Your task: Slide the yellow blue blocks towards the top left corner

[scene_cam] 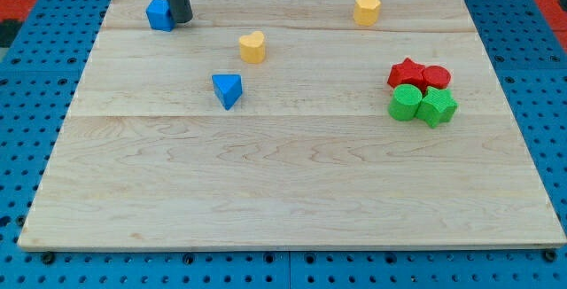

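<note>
My tip [181, 19] stands at the view's top left, touching the right side of a blue cube [159, 14] near the board's top left corner. A yellow heart-shaped block [252, 47] lies right of and below the tip. A blue triangular block [227, 89] lies below the heart. A yellow hexagonal block [367, 10] sits near the top edge, right of centre.
A cluster sits at the view's right: a red star [406, 73], a red cylinder [436, 78], a green cylinder [406, 103] and a green block [437, 107], all touching. The wooden board [283, 183] lies on a blue pegboard.
</note>
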{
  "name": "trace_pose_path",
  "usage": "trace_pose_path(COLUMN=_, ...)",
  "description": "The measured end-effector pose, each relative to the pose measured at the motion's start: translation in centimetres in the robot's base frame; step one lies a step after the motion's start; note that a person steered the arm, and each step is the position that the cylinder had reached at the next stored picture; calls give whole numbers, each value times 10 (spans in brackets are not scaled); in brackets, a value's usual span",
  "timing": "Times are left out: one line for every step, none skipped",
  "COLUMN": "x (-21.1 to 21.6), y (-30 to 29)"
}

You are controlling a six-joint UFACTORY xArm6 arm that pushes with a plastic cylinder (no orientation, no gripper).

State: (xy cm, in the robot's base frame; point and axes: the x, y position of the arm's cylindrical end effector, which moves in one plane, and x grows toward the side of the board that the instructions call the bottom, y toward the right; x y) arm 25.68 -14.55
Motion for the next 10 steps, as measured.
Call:
trace_pose_path(x=2, y=38)
trace_pose_path(x=-30, y=131)
trace_pose_path(x=-64, y=192)
trace_pose_path(x=-63, y=246)
trace_pose_path(x=-63, y=316)
trace_pose_path(x=-38, y=342)
trace_pose_path(x=-18, y=288)
trace_pose_path(x=-23, y=199)
trace_pose_path(x=-37, y=167)
trace_pose_path(x=-55, y=181)
